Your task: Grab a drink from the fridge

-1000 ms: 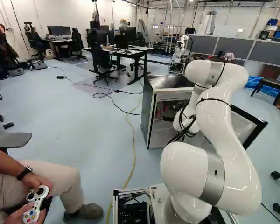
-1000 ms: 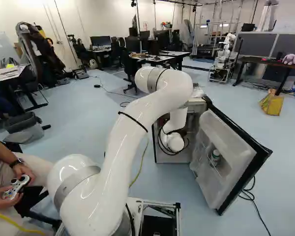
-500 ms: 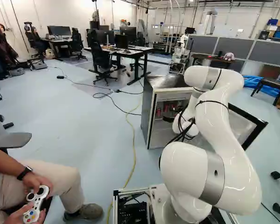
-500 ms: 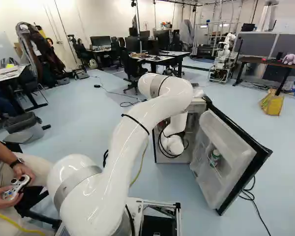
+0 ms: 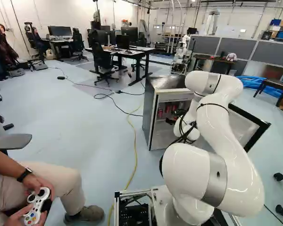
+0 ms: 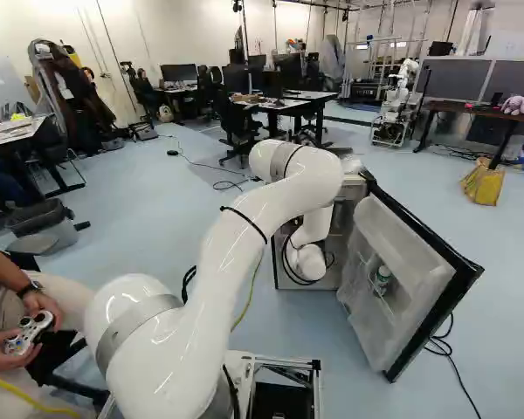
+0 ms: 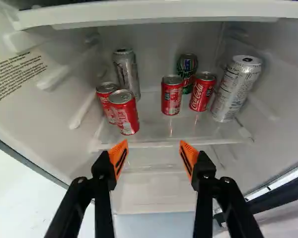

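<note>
- Gripper (image 5: 175,117) spread wide, at fridge (image 5: 149,113) interior.
- Cans (image 7: 124,112) ahead of gripper, apart from it: four red, two silver, one green.
- Cans stand on shelf (image 7: 156,128) inside fridge.
- Door (image 6: 404,240) open, bottle (image 6: 382,279) in its rack.
- Room: desks (image 5: 140,52) beyond fridge.

Free: lane over the clear shelf (image 7: 151,130), between two clustered red metal cans (image 7: 124,115) and one upright red metal can (image 7: 171,96). Obstructed: behind the latter, dark green metal can (image 7: 187,72). Overhead: white plastic ledge (image 7: 139,13). White-lined fridge door (image 6: 406,253): open.
</note>
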Robot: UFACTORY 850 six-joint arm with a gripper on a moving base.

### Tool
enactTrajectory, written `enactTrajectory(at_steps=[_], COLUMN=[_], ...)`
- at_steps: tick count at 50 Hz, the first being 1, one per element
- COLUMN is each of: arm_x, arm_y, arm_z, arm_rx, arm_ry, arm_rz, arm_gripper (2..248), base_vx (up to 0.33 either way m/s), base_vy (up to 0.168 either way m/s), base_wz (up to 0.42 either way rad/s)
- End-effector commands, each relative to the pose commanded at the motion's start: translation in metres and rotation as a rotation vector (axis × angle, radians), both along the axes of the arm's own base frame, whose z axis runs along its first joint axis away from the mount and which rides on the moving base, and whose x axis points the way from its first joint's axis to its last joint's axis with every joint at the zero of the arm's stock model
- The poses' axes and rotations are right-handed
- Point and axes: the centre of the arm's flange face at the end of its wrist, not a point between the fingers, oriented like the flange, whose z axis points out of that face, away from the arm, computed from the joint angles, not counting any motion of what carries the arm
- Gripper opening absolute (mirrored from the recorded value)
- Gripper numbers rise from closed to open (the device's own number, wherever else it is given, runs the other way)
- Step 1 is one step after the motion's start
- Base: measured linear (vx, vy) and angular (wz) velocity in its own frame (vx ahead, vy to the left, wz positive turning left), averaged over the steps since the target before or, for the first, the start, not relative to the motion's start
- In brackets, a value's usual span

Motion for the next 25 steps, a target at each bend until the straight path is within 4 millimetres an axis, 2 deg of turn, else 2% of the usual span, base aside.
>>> enactTrajectory(at_steps=[3, 4, 9, 10, 14, 15, 19, 20, 25], arm_x=[0.0, 0.0, 0.0, 0.0, 0.001, 0.002, 0.005, 0.006, 0.011], arm_y=[0.0, 0.0, 0.0, 0.0, 0.0, 0.0, -0.001, -0.002, -0.003], arm_z=[0.0, 0.0, 0.0, 0.0, 0.0, -0.001, -0.002, -0.002, -0.003], arm_rx=[0.0, 0.0, 0.0, 0.0, -0.001, -0.001, -0.004, -0.005, -0.01], arm_ry=[0.0, 0.0, 0.0, 0.0, -0.001, -0.002, -0.007, -0.009, -0.016], arm_rz=[0.0, 0.0, 0.0, 0.0, 0.001, 0.001, 0.002, 0.003, 0.005], arm_gripper=[158, 146, 146, 134, 134, 122, 122, 110, 110], base_vx=[0.0, 0.0, 0.0, 0.0, 0.0, 0.0, 0.0, 0.0, 0.0], base_vy=[0.0, 0.0, 0.0, 0.0, 0.0, 0.0, 0.0, 0.0, 0.0], base_wz=[0.0, 0.0, 0.0, 0.0, 0.0, 0.0, 0.0, 0.0, 0.0])
